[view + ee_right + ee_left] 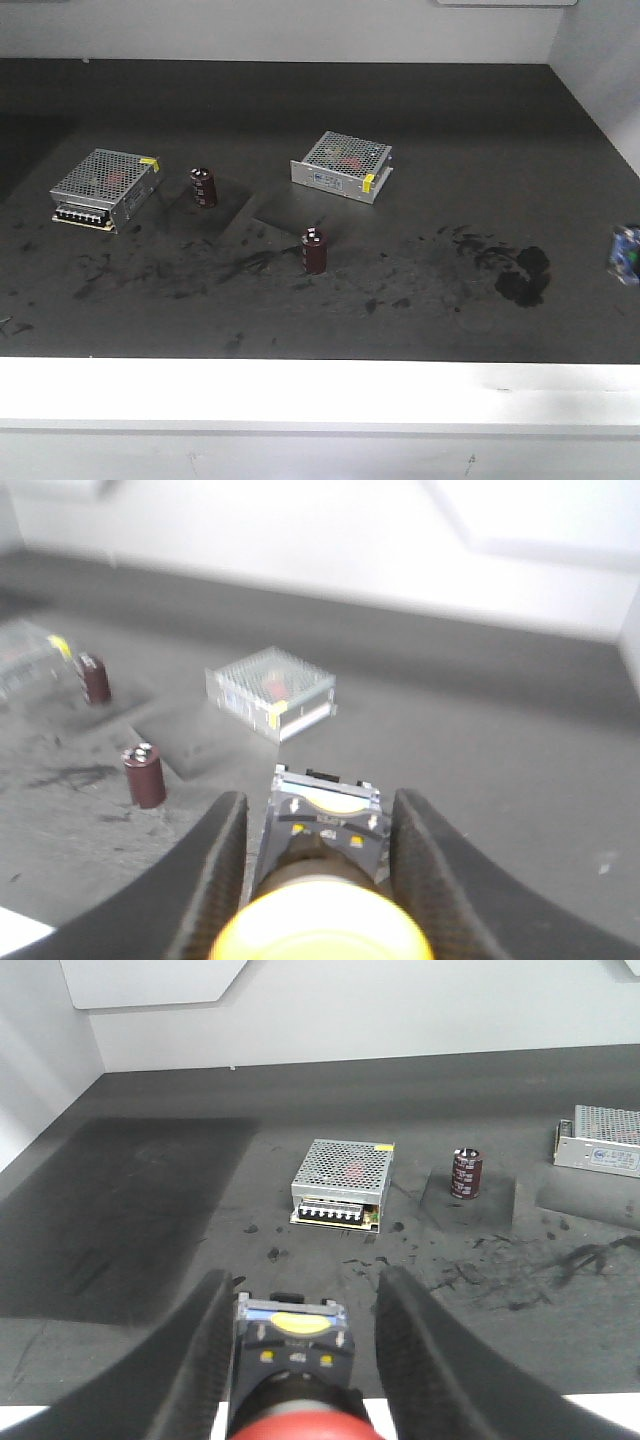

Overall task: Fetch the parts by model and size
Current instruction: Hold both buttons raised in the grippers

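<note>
Both parts look fetched: the left end effector (303,1285) pinches the red-capped switch (292,1360) above the desk's (150,1190) front edge, and the right end effector (320,798) pinches the yellow-capped switch (325,830) near its right edge. Judging by this, only delivery is left.

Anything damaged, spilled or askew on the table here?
The black mat is scuffed, with dark smears across the front. A larger black blotch at front right looks like a stain or worn patch. The power supplies and capacitors sit upright and look intact.

Two metal boxes (105,187) (343,165), two maroon capacitors (203,187) (315,250); scuffed dark tabletop (450,120)
</note>
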